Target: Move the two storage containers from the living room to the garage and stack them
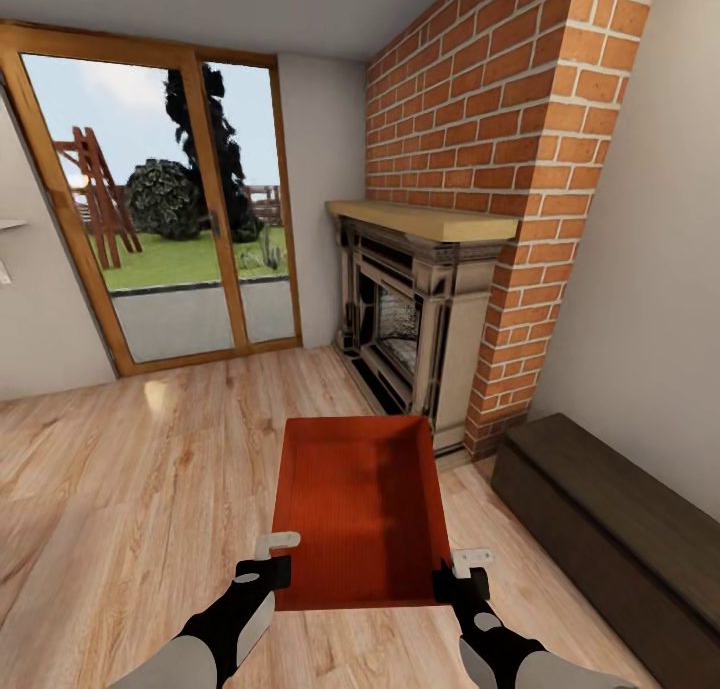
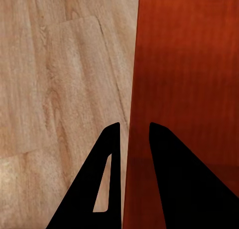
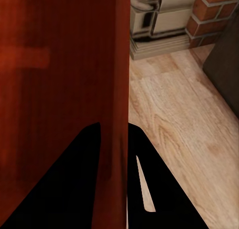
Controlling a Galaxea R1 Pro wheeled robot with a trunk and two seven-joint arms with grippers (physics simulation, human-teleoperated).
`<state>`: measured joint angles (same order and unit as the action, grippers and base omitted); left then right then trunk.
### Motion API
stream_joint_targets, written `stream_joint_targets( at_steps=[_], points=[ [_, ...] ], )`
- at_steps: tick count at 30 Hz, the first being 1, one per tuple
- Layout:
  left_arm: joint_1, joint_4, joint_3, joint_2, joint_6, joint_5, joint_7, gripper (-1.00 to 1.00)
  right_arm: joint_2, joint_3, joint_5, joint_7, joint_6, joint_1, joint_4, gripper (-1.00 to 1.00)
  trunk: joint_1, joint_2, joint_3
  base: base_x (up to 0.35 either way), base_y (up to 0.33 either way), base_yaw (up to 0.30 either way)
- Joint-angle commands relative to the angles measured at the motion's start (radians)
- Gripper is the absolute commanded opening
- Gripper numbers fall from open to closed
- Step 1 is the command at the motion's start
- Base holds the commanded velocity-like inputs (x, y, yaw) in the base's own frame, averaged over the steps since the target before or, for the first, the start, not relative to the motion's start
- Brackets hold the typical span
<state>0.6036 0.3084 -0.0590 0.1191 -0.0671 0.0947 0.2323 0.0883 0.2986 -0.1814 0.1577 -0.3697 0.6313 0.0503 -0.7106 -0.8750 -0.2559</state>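
One orange-red storage container (image 1: 360, 504) hangs level over the light wood floor (image 1: 130, 489) of the living room, held at its near end from both sides. My left gripper (image 1: 272, 559) is shut on its left wall; in the left wrist view the gripper (image 2: 134, 125) straddles that thin wall of the container (image 2: 189, 64). My right gripper (image 1: 462, 569) is shut on the right wall, which runs between the gripper's (image 3: 113, 124) fingers beside the ribbed inside of the container (image 3: 59, 64). The other container and the garage are out of view.
A red brick fireplace (image 1: 500, 169) with a wooden mantel and dark hearth (image 1: 400, 329) stands just ahead on the right. A dark low bench (image 1: 610, 529) lines the right wall. Wood-framed glass doors (image 1: 160, 219) are at the far left. Open wood floor lies to the left.
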Motion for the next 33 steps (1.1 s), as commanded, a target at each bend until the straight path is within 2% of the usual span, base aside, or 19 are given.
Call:
stream_joint_targets(
  at_steps=[1, 16, 33],
  points=[
    [0.001, 0.005, 0.013, -0.001, -0.007, -0.004, 0.012, -1.0, 0.0, -0.032, -0.033, 0.014, -0.009, 0.001, -0.003, -1.0, 0.0, -0.001, -0.001, 0.0, 0.0, 0.0],
    [0.001, 0.005, 0.013, -0.001, -0.007, -0.004, 0.012, -1.0, -0.001, -0.032, -0.033, 0.013, -0.01, 0.001, -0.003, -1.0, 0.0, -0.001, -0.001, 0.0, 0.0, 0.011],
    [0.001, 0.005, 0.013, -0.001, -0.007, -0.004, 0.012, -1.0, -0.001, -0.032, -0.033, 0.013, -0.009, 0.001, -0.003, -1.0, 0.0, -0.001, 0.014, 0.0, 0.0, 0.237]
  ],
)
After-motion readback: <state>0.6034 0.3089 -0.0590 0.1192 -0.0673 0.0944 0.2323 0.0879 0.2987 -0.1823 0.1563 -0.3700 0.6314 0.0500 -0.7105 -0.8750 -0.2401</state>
